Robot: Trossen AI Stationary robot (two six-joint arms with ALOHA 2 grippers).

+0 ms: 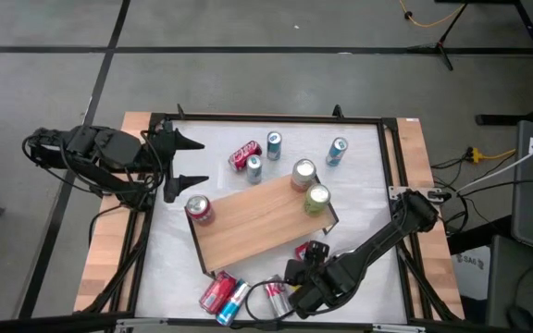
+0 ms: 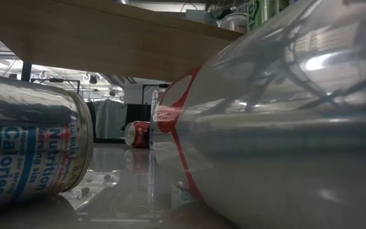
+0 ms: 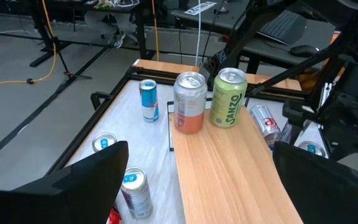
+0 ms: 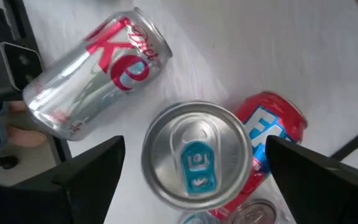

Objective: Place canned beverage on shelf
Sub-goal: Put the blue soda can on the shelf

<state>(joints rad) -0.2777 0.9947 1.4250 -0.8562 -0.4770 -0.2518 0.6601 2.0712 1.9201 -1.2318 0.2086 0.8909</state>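
The shelf (image 1: 257,217) is a light wooden board lying slantwise mid-table. A red can (image 1: 200,210) stands at its left end, a silver-and-orange can (image 3: 189,102) and a green can (image 3: 229,98) at its right end. Near the table's front edge my right gripper (image 4: 197,180) points down, open. Its fingers stand on either side of an upright silver can with a blue tab (image 4: 196,162), above it and apart from it. A Diet Coke can (image 4: 98,71) and a red can (image 4: 272,121) lie beside it. My left gripper (image 1: 191,162) waits open at the far left, facing the shelf.
Several loose cans (image 1: 274,143) stand or lie on the white tabletop beyond the shelf. More lie at the front edge (image 1: 216,292). In the low view a lying Diet Coke can (image 2: 284,127) and a silver can (image 2: 30,152) fill the foreground. A black rim (image 1: 266,118) frames the table.
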